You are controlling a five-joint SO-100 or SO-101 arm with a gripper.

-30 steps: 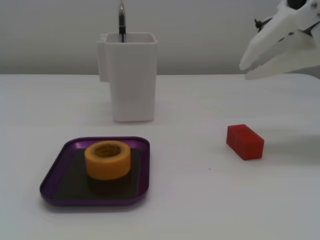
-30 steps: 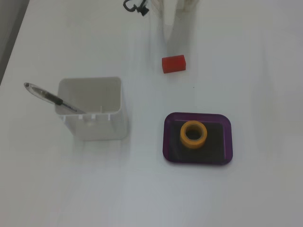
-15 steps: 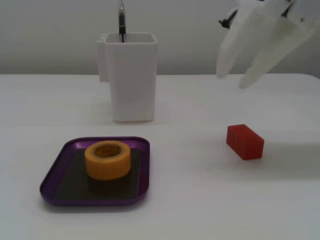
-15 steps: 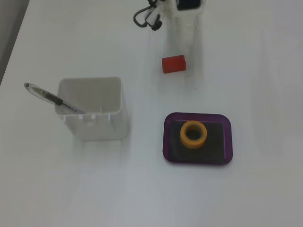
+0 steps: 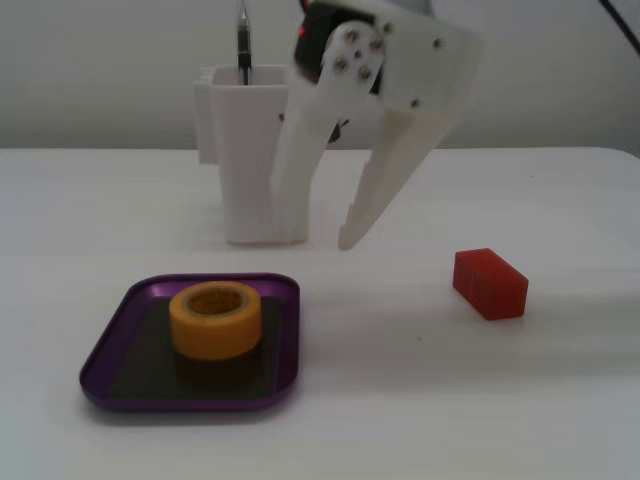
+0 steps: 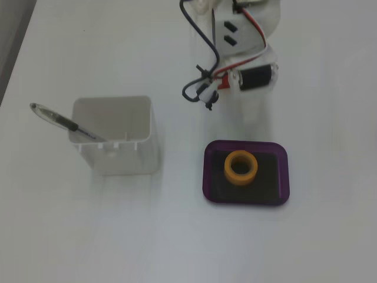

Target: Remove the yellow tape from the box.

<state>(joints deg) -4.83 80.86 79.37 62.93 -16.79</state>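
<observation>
The yellow tape (image 5: 215,325) is a thick yellow-orange roll standing flat, hole up, in the middle of the box (image 5: 105,355), a shallow purple tray with a dark bottom. Both show from above in another fixed view, the tape (image 6: 228,171) inside the box (image 6: 210,177). My white gripper (image 5: 315,240) hangs open and empty above the table, behind and to the right of the tray, its fingertips (image 5: 346,240) pointing down in front of the white container. It does not touch the tape or the tray.
A tall white square container (image 5: 245,170) with a pen (image 5: 243,45) stands behind the tray; from above the container (image 6: 123,159) lies left of the tray. A red block (image 5: 490,283) lies right of the tray. The arm (image 6: 235,35) with its cables reaches in from the top.
</observation>
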